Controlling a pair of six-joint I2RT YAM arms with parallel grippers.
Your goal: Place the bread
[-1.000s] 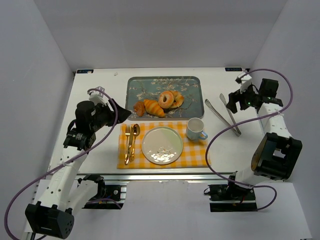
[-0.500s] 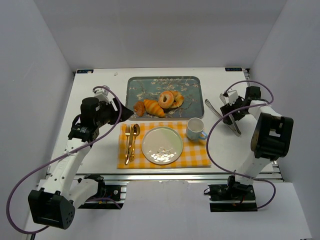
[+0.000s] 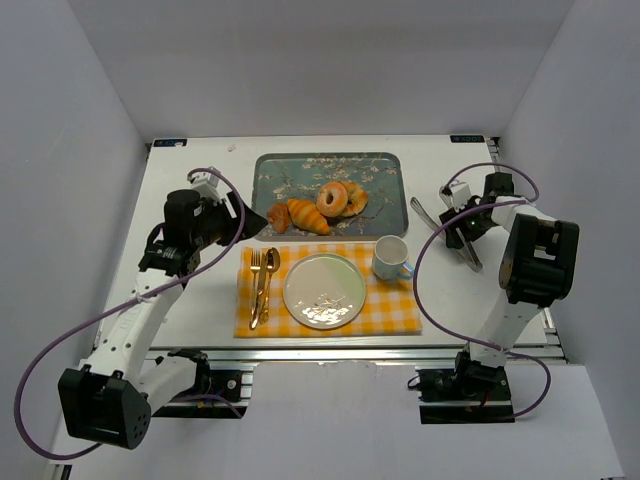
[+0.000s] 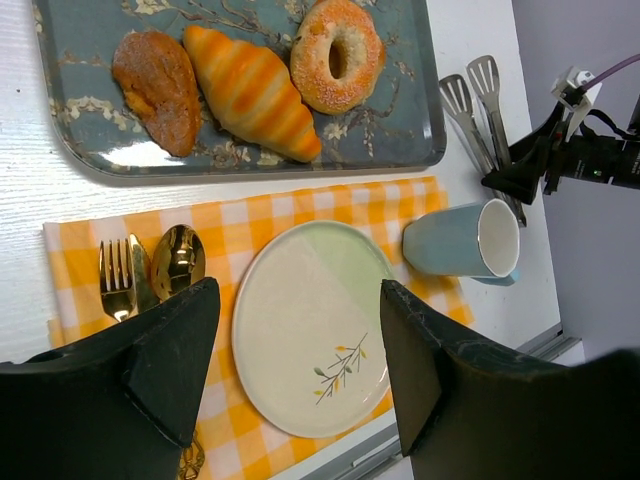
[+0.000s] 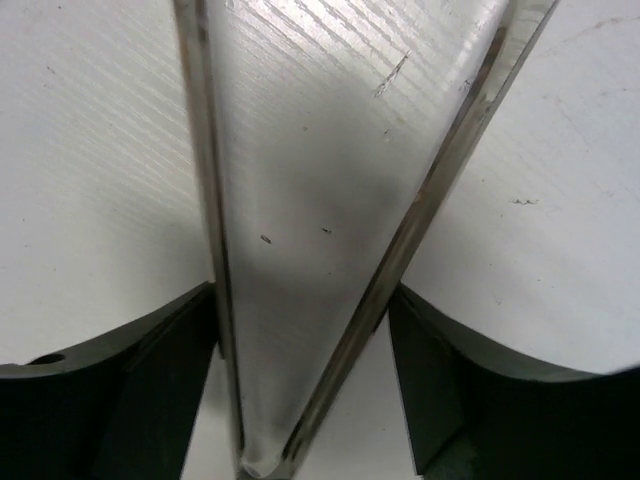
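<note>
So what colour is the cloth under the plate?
The cloth is checked yellow-orange and white; the left wrist view shows it best.

The ring-shaped bread [image 3: 323, 200] is pale tan-brown with a grainy crust (the left wrist view shows it best) and a clear centre hole. It lies whole, hole upward, on the floral blue tray [image 3: 290, 170], right of the tray's middle.

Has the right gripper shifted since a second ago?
Yes. The right gripper has moved slightly toward the table's near edge along the tongs and now straddles their arms.
</note>
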